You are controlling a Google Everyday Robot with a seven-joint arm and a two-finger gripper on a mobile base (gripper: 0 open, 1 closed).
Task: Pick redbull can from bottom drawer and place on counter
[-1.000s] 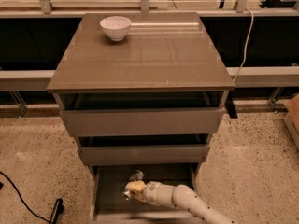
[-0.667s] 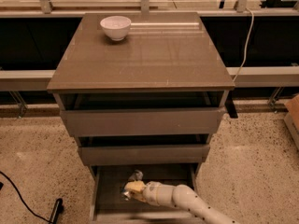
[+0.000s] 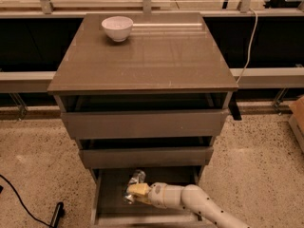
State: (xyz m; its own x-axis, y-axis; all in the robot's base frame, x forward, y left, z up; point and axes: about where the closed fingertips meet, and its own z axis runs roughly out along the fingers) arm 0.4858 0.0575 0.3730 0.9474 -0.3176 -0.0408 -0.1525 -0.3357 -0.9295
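Note:
The redbull can (image 3: 137, 177) is silvery and is held slanted in the open bottom drawer (image 3: 110, 208), towards its back left. My gripper (image 3: 135, 192) reaches into the drawer from the lower right on a white arm (image 3: 199, 204). Its yellowish fingers (image 3: 139, 190) are closed around the middle of the can, and the can's ends stick out above and below them. The can is lifted a little but still down in the drawer. The counter (image 3: 156, 56) is the glossy grey-brown top of the cabinet.
A white bowl (image 3: 117, 28) stands at the back left of the counter. The two upper drawers (image 3: 142, 123) are slightly open and overhang the bottom drawer. A black cable (image 3: 23, 204) lies on the speckled floor at left. A cardboard box (image 3: 297, 118) is at right.

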